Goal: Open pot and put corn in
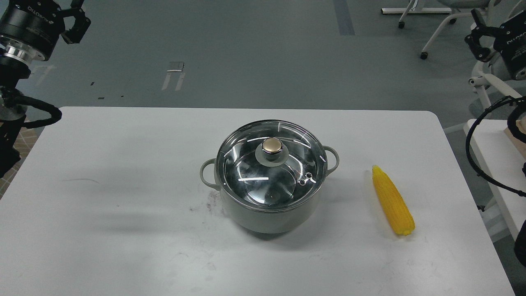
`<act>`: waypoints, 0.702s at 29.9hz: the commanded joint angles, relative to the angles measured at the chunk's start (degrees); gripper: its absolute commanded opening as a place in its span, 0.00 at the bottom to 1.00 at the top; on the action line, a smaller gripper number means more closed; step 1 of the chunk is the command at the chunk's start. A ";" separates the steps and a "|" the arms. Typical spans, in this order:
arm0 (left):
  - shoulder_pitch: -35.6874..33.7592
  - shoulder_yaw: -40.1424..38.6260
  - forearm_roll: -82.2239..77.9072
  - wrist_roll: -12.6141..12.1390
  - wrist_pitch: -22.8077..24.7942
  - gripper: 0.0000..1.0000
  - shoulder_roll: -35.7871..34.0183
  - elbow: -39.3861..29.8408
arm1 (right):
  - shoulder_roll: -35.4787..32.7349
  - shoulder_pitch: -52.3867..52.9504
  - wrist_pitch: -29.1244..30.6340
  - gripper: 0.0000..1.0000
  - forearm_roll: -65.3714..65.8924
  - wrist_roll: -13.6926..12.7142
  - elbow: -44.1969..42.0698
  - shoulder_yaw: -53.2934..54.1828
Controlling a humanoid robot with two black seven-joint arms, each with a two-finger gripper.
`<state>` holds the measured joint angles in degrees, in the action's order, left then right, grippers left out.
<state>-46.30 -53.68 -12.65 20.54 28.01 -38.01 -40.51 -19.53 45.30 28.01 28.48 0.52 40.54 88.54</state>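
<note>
both grippers, left [76, 22] and right [478, 39], hang above the table's far corners, jaws open; lid [271, 166] closes the central pot [269, 216], corn [392, 200] just right. lifting by the knob [272, 145] likely comes first.

Both arms black, round-bodied. Left arm [24, 28]: white lettering, bright silver collar ring, looped black cable below. Right arm [511, 45]: white lettering, black cable loop.

My view is bright and sharp — light comes from above. White streaks shine on the glass lid [271, 164]. Soft grey shadows lie on the table [123, 246].
</note>
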 commanded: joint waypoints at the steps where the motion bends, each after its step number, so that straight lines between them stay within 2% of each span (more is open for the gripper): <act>1: 0.25 0.85 -0.09 0.02 -0.01 0.98 -0.04 -0.01 | -0.16 0.14 -0.01 1.00 0.00 0.00 0.07 -0.12; 5: -0.54 4.81 0.08 0.46 -0.01 0.98 -0.39 -0.01 | 0.19 0.05 -0.01 1.00 0.00 0.00 0.07 -0.21; 6: -0.81 5.07 0.09 -0.06 -0.01 0.98 -0.48 -0.01 | 0.28 0.14 -0.01 1.00 0.00 0.00 0.07 -0.56; 21: -1.42 3.58 1.14 0.99 -0.01 0.98 -0.22 2.71 | -0.77 -0.30 -0.01 1.00 -0.09 0.00 0.24 -1.26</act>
<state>-47.40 -49.60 -11.95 21.26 27.99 -38.65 -37.95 -19.75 44.90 27.99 28.39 0.53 40.43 87.11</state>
